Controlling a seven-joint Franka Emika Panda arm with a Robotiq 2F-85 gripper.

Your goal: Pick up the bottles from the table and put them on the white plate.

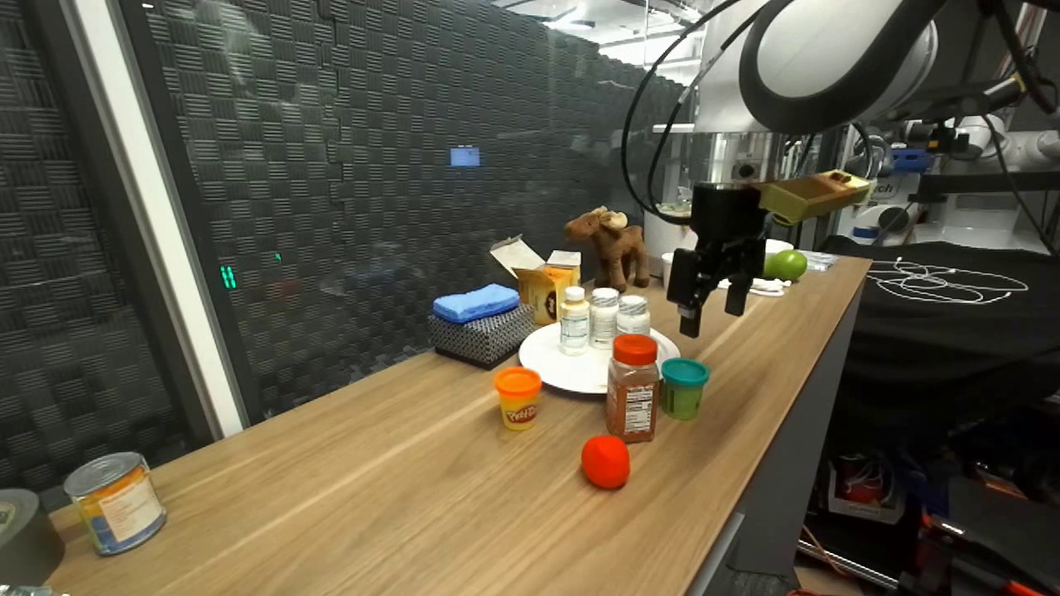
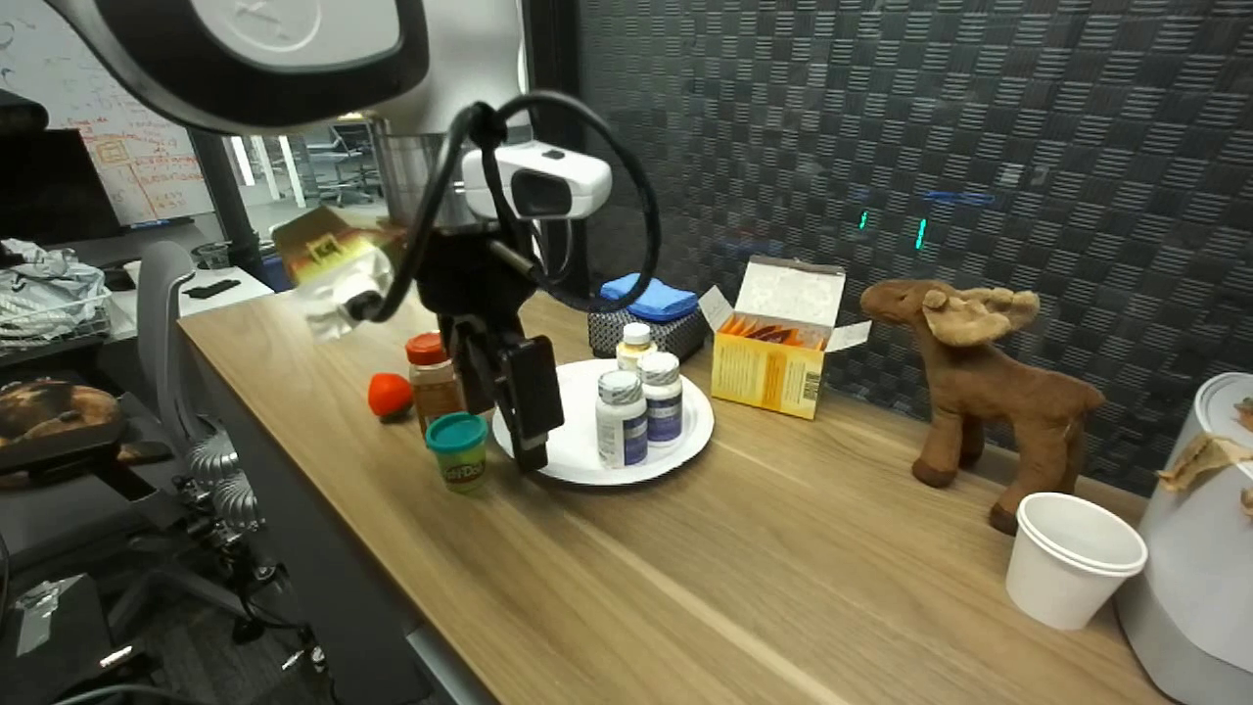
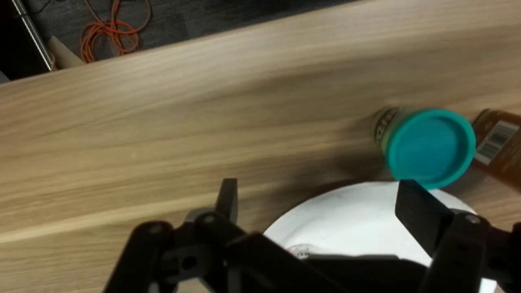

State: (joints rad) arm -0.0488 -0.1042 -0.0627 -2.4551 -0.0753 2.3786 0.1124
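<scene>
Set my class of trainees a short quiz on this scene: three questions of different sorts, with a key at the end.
1. How many bottles stand on the plate?
2. True or false: the gripper is open.
3. Multiple choice: what lies on the patterned box?
A) plush toy
B) blue cloth
C) orange-lidded tub

Key: 1. Three. 2. True. 3. B.

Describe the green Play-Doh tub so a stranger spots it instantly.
On the table, find the white plate. Beside it, next to the red-capped bottle, stands the green tub. Its teal lid distinguishes it from that taller bottle and the orange-lidded tub.
</scene>
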